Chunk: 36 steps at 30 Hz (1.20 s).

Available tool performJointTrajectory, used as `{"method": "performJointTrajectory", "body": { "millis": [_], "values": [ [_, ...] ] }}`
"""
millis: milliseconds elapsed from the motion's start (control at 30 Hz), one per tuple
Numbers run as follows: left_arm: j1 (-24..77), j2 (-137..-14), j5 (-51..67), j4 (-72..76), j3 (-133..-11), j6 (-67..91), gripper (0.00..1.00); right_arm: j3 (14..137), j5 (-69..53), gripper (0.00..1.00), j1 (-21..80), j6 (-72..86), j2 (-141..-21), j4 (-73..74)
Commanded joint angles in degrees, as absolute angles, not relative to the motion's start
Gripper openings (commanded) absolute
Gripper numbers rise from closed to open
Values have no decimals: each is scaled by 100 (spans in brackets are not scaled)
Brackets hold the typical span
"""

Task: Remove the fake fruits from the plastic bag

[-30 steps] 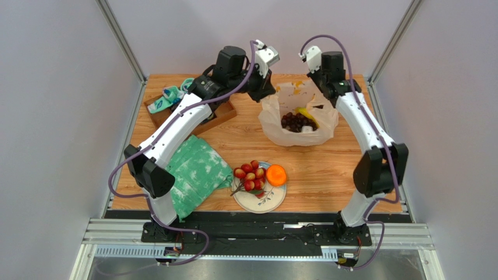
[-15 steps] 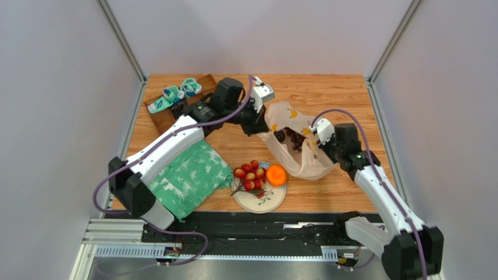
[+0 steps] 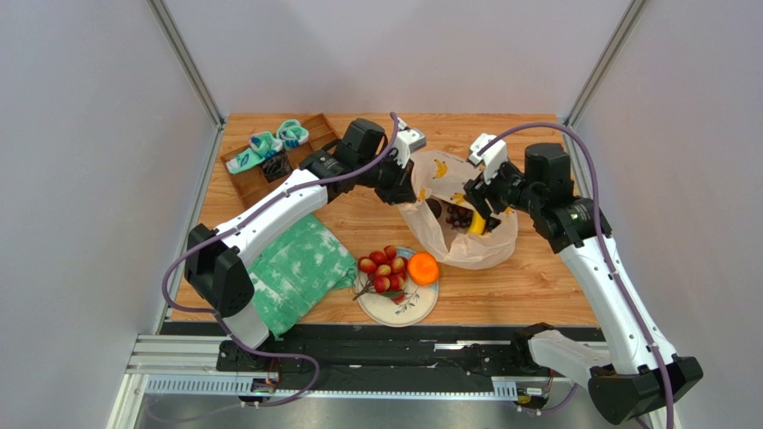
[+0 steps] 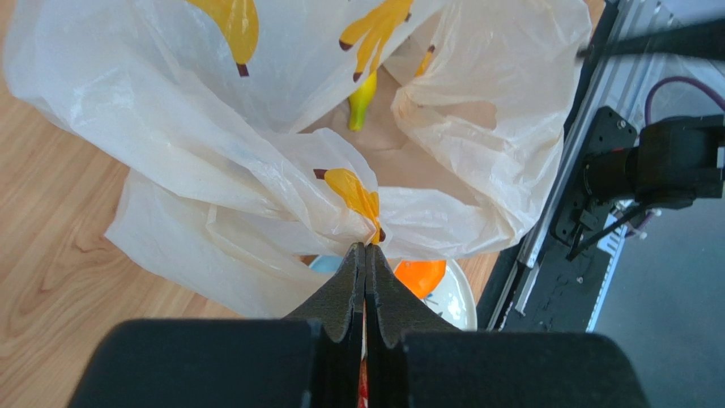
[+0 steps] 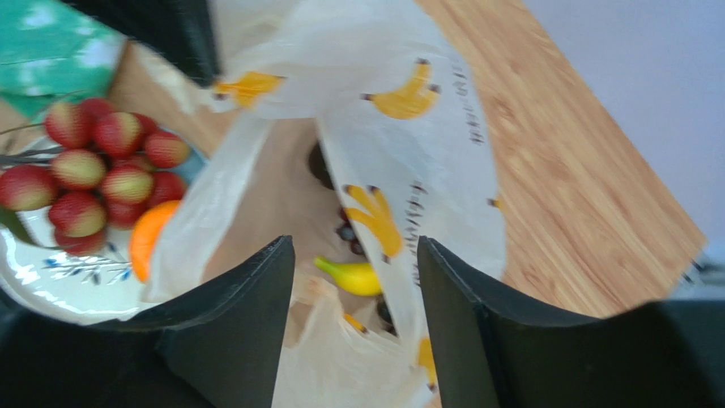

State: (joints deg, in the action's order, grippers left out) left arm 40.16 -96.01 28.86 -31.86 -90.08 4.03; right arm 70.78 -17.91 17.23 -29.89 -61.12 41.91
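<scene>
As left hand (image 4: 364, 248) grips bag (image 4: 196, 144), right hand (image 5: 353, 246) has risen

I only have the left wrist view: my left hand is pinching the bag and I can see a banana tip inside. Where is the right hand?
Observer: The right hand is open, poised over the mouth of the bag, with the banana right below its gap.
Operator: Anything else inside?
Observer: Yes, a dark bunch of grapes lies beside the banana.
Operator: What is already out?
Observer: A cluster of red fruits sits next to the orange on the plate.
</scene>
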Motion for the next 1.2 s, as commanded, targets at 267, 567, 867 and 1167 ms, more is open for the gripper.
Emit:
{"method": "performJointTrajectory", "body": {
  "millis": [267, 567, 867, 1167],
  "values": [
    [4017, -9518, 2391, -3032, -9659, 554, 0, 6662, -2101, 24, 1969, -4051, -7707, 4430],
    [4017, -9571, 2583, -3006, -9694, 562, 0, 7188, -889, 50, 1759, -3262, -9113, 3797],
    [4017, -9492, 2698, -2979, -9563, 545, 0, 7743, -211, 59, 1389, -2821, -9852, 3375],
    [4017, -9492, 2804, -2944, -9545, 571, 0, 8358, -9, 64, 1336, -2645, -10765, 3261]
  ]
}}
